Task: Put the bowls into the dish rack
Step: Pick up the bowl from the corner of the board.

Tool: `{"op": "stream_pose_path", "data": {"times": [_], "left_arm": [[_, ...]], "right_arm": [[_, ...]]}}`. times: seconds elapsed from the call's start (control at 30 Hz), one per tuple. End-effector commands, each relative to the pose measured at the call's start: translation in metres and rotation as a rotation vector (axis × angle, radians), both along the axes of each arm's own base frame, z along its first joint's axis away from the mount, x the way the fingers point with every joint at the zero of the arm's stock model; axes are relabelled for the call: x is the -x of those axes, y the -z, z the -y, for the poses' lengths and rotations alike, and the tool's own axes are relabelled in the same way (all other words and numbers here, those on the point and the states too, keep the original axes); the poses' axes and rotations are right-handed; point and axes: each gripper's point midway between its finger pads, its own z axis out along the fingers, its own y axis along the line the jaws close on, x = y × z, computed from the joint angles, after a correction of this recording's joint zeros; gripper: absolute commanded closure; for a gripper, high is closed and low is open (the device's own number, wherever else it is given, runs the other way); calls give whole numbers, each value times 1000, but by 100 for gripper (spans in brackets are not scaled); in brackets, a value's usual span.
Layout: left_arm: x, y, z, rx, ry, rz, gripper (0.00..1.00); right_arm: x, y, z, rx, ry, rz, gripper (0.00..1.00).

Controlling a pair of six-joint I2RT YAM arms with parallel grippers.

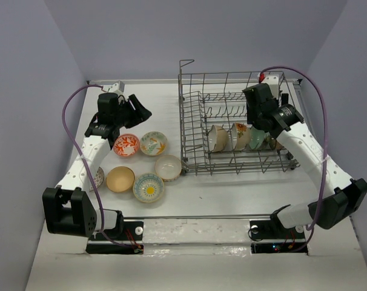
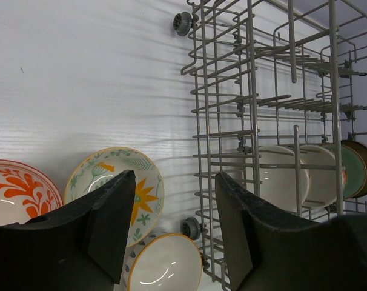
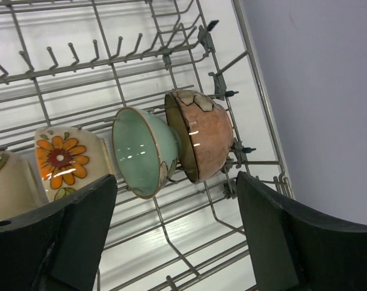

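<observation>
The grey wire dish rack stands at the back right. Several bowls stand on edge in it: a cream one, a flowered one, a teal one and a brown one. My right gripper hangs open over the teal and brown bowls, holding nothing. On the table left of the rack lie a red-orange bowl, a cream floral bowl, a white bowl, a tan bowl and a blue-rimmed bowl. My left gripper hovers open and empty above the floral bowl.
Another bowl is half hidden under the left arm. Grey walls close in the table on three sides. The rack's caster wheels stick out toward the white bowl. Purple cables loop over both arms.
</observation>
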Motion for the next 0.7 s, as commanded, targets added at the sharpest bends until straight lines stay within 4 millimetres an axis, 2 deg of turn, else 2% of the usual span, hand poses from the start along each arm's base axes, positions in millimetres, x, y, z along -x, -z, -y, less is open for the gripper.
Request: {"op": "stream_pose_path", "data": {"times": [0.0, 0.13, 0.2, 0.23, 0.27, 0.33, 0.4, 0.43, 0.67], "left_arm": [[4, -17, 2, -1, 16, 69, 36], [4, -16, -1, -11, 3, 67, 36], [3, -15, -3, -19, -6, 65, 36], [3, -14, -4, -24, -12, 65, 36], [2, -13, -6, -27, -21, 60, 36], [0, -9, -19, -63, -93, 46, 36], [-2, -5, -37, -104, -190, 35, 36], [-2, -3, -42, -116, -217, 30, 34], [1, 21, -65, -201, -322, -59, 34]], "right_arm": [[-10, 5, -1, -80, 33, 63, 19], [-10, 15, -12, -175, -10, 79, 25], [-13, 2, -29, -302, -70, 160, 26], [-15, 5, -37, -340, -91, 160, 27], [-12, -1, -44, -392, -121, 185, 27], [-9, 6, -66, -494, -201, 169, 28], [-6, 0, -76, -552, -248, 193, 28], [-3, 4, -83, -582, -276, 185, 28], [10, 2, -95, -656, -349, 180, 28]]}}
